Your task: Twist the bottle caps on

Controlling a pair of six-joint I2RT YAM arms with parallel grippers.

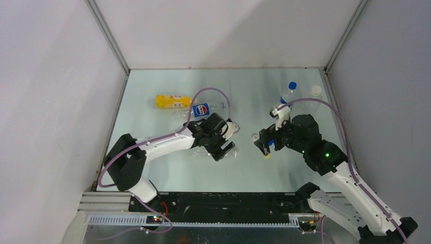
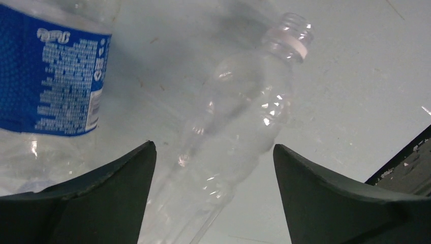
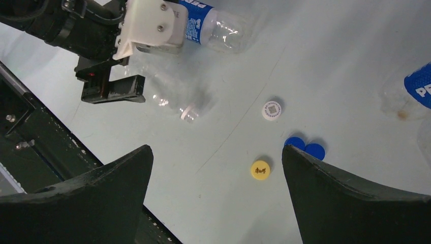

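Clear unlabelled bottle (image 2: 239, 117): lying uncapped, white neck ring, frame centre; left gripper (image 2: 213, 146) and right gripper (image 3: 217, 148), jaws apart.

Table (image 1: 167, 173), far left: two bottles lie on their sides in a row, the outer bottle (image 1: 172, 101) left of the inner bottle (image 1: 206, 109). Nearer the bases, a third bottle (image 2: 239, 117) lies between the fingers of the left gripper (image 1: 230, 139), its neck towards the right gripper (image 1: 263, 146). Between the grippers lies a single cap (image 3: 272, 110). A touching pair of caps (image 3: 315, 151) and the nearest cap (image 3: 260, 170) lie below the right gripper. Far right: one upright bottle (image 1: 287, 95) stands left of another upright bottle (image 1: 315, 94)
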